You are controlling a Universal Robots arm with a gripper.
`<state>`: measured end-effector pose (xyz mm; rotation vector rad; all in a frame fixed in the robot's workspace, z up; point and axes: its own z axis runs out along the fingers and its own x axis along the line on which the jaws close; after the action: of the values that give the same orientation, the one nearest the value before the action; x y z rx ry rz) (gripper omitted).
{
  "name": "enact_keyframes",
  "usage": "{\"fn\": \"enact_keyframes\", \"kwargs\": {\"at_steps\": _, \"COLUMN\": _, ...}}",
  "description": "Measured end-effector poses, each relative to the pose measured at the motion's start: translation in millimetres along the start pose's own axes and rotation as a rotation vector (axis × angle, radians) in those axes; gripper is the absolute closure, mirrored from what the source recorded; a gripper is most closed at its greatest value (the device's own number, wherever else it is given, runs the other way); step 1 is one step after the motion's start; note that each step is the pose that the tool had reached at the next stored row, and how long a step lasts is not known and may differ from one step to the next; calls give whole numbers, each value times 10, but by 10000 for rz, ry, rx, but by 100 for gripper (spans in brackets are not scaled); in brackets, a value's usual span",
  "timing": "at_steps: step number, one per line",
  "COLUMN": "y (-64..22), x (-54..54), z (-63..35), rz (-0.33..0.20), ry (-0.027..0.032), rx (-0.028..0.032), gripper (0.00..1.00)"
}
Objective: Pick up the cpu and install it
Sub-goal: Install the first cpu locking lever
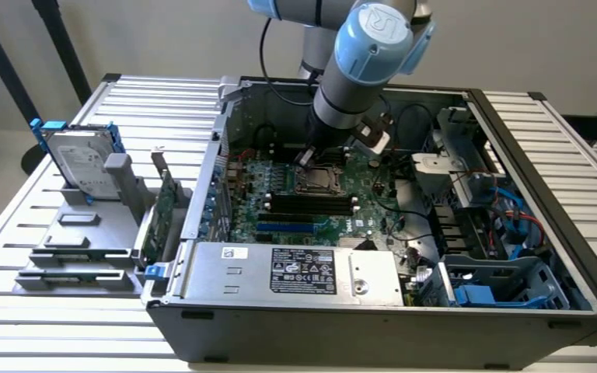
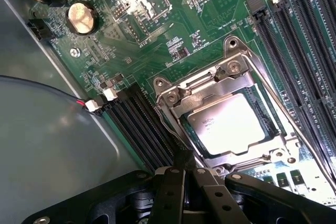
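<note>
In the exterior view we see the arm [image 1: 366,62] reaching down into the open case [image 1: 382,318], its gripper [image 1: 307,159] low over the motherboard [image 1: 309,206] and just at the far edge of the socket [image 1: 322,180]. The cpu cannot be made out as a separate thing from here. Outside the case, at the exterior view's left, a hard drive [image 1: 78,167] stands upright in a grey rack [image 1: 81,249], and a silver box [image 1: 293,272] with a black label lies along the near side of the case.

In the wrist view we see the gripper [image 2: 184,174] with its dark fingers [image 2: 170,187] drawn together, no gap between them, and nothing held. The fingertips lie just beside the socket's [image 2: 231,124] metal frame, at the edge next to the black memory slots [image 2: 142,124]; we cannot tell whether they touch it. The cpu [image 2: 228,124] sits flat inside the socket, a square silver-grey top with faint printing, catching bright glare. The frame surrounds it on all sides. A round coin battery [image 2: 82,18] sits on the green board well apart from the socket.
</note>
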<state>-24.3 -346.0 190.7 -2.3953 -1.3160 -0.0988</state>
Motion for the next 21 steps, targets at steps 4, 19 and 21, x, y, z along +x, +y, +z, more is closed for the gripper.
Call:
{"fn": "enact_keyframes", "kwargs": {"at_steps": 4, "y": 1, "x": 4, "z": 2, "rz": 55, "ry": 19, "rx": -15, "gripper": 89}}
{"fn": "enact_keyframes", "kwargs": {"at_steps": 19, "y": -1, "x": 19, "z": 12, "rz": 291, "ry": 102, "rx": -79, "gripper": 89}}
{"fn": "enact_keyframes", "kwargs": {"at_steps": 21, "y": 0, "x": 20, "z": 12, "rz": 309, "ry": 107, "rx": -85, "gripper": 89}}
